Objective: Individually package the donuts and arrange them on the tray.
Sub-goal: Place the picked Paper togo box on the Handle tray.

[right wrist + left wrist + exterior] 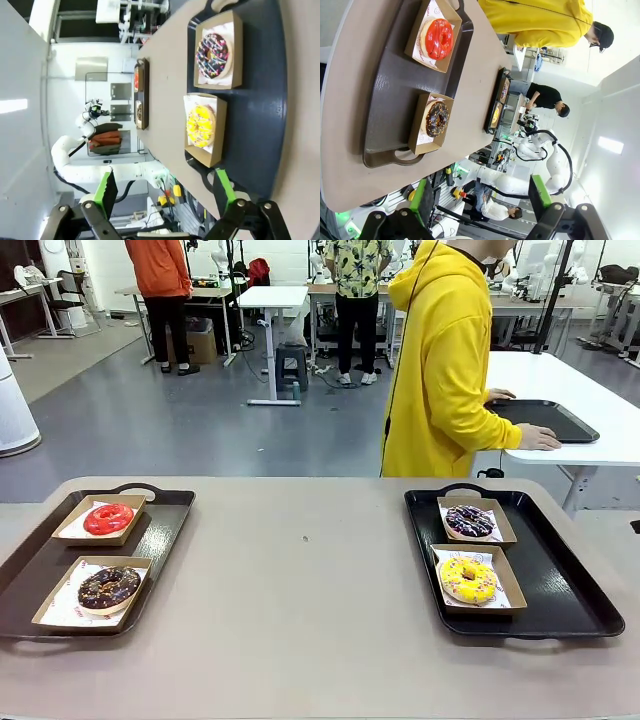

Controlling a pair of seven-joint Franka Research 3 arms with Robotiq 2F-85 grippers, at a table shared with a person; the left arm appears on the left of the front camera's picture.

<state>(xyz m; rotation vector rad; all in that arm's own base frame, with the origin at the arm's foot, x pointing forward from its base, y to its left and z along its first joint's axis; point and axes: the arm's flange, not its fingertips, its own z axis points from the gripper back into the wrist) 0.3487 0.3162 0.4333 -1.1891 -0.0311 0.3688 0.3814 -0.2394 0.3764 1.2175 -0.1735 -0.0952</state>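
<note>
Donuts already sit one to a box, so you can read the layout as packaged and sorted. On the left tray (165, 515) the red donut (108, 518) lies in the far box and the chocolate donut (108, 587) in the near box. On the right tray (580, 600) the purple-and-white donut (470, 521) takes the far box and the yellow donut (468, 579) the near one. Each shallow cardboard box (45, 612) is paper-lined, most likely to keep icing off the card, and the boxes stand in a line down each tray, just beside one another, which leaves bare tray along one side. Judging by that, little of the task looks left.

Your left hand (480, 197) hangs above the tabletop (300, 620) with its green-padded fingers spread wide and nothing between them. Your right hand (165, 192) is likewise fully open and empty, well back from the yellow donut.

You cannot tell whether the boxes have lids or flaps; none shows. The near handle of the left tray shows well above the front view's lower edge. The print on the paper liners is too small to read. The person in the yellow hoodie (445, 370) faces another table, hands on a third tray there.
</note>
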